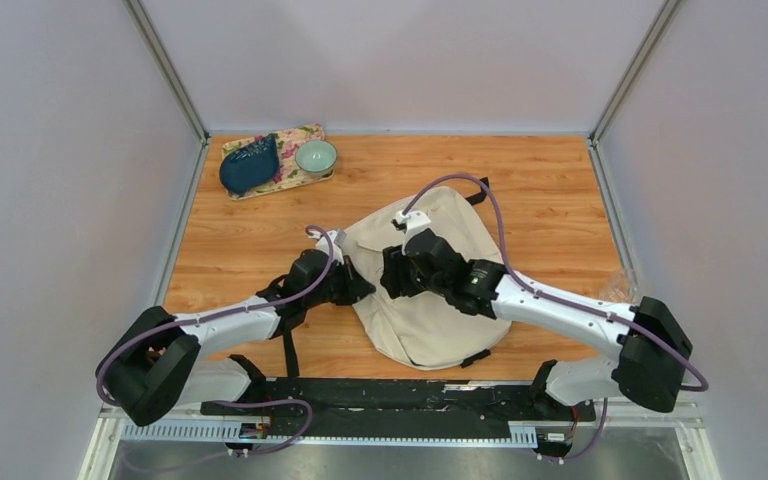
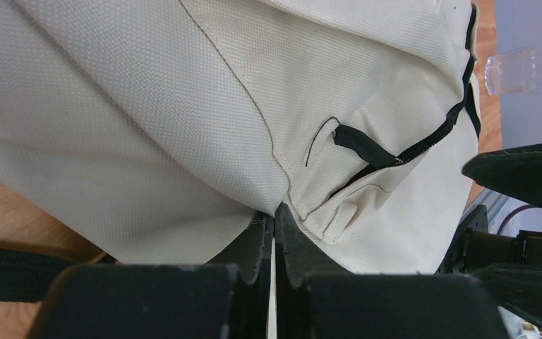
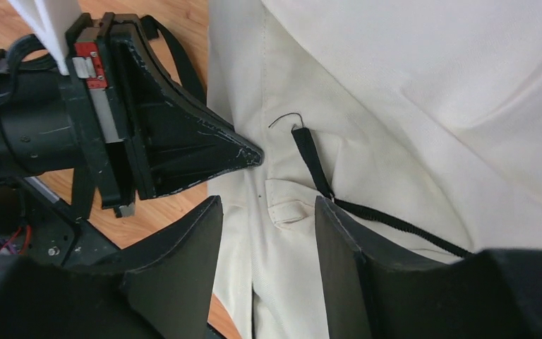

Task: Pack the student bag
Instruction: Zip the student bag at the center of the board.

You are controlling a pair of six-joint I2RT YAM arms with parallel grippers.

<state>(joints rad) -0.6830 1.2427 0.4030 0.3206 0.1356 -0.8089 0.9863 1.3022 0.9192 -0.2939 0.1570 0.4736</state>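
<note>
The student bag, a large cream fabric backpack with black straps, lies flat in the middle of the wooden table. My left gripper is at its left edge. In the left wrist view that gripper is shut, pinching a fold of the bag's cream fabric beside the front pocket seam. A black zipper pull lies just beyond it. My right gripper hovers over the same edge. Its jaws stand open above the bag, near the zipper pull, opposite the left gripper's tip.
At the back left a floral tray carries a dark blue pouch and a pale green bowl. A black strap trails toward the near edge. A clear plastic item sits at the table's right edge.
</note>
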